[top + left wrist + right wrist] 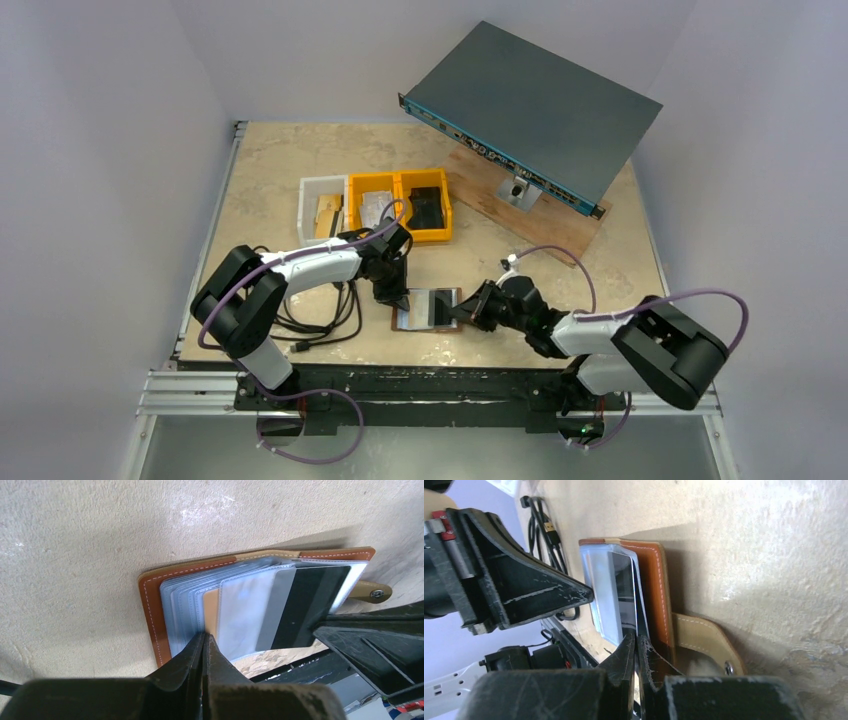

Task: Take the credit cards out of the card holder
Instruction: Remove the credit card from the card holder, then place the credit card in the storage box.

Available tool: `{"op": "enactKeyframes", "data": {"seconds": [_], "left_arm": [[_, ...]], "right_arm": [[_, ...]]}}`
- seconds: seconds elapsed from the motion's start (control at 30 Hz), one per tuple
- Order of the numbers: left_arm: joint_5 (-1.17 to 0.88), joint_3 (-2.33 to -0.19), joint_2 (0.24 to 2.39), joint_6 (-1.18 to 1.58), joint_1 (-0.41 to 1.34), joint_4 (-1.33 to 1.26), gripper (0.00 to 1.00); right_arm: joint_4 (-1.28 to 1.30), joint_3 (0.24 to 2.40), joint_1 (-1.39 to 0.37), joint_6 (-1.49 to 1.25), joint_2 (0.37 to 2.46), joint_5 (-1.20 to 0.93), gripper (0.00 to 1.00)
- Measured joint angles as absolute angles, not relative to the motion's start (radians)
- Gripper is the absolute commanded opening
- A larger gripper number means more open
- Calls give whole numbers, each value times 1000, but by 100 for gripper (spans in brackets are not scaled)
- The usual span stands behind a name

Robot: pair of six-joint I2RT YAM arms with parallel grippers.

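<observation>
Card holder is lying open on the table, brown leather with white stitching, its clear pockets fanned out. A grey card with a wide dark stripe sticks partway out of the top pocket, and a tan card peeks through further left. The left hand has its fingers pressed together, tips right at the near edge of the pockets. The right hand comes in from the right, its tip meeting the grey card's corner. The snap strap pokes out at the far right.

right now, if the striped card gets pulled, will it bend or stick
The striped card looks flat and straight-edged, so probably stiff. The shiny clear pockets suggest it slides easily. The thin card holder may drag along unless the left tool pins it.
</observation>
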State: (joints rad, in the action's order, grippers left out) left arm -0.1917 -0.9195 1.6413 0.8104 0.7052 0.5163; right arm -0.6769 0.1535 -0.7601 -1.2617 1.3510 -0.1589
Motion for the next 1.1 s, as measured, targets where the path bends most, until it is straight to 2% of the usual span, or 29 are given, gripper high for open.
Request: {"op": "enactKeyframes", "data": {"seconds": [0.2, 0.4, 0.63, 0.8, 1.1], "left_arm": [[-195, -923, 1639, 800, 701, 517, 1], [-181, -932, 1620, 768, 699, 543, 34], [-175, -941, 1477, 719, 656, 596, 59], [-276, -931, 1348, 703, 577, 552, 63], [-529, -829, 1260, 759, 514, 368, 54]], "right_arm": [[-492, 197, -759, -1209, 1211, -118, 0], [-381, 247, -759, -1175, 1142, -111, 0], [-290, 299, -758, -1159, 1087, -115, 0], [-283, 352, -745, -1159, 1072, -145, 0], [-406, 374, -662, -1215, 1081, -321, 0]]}}
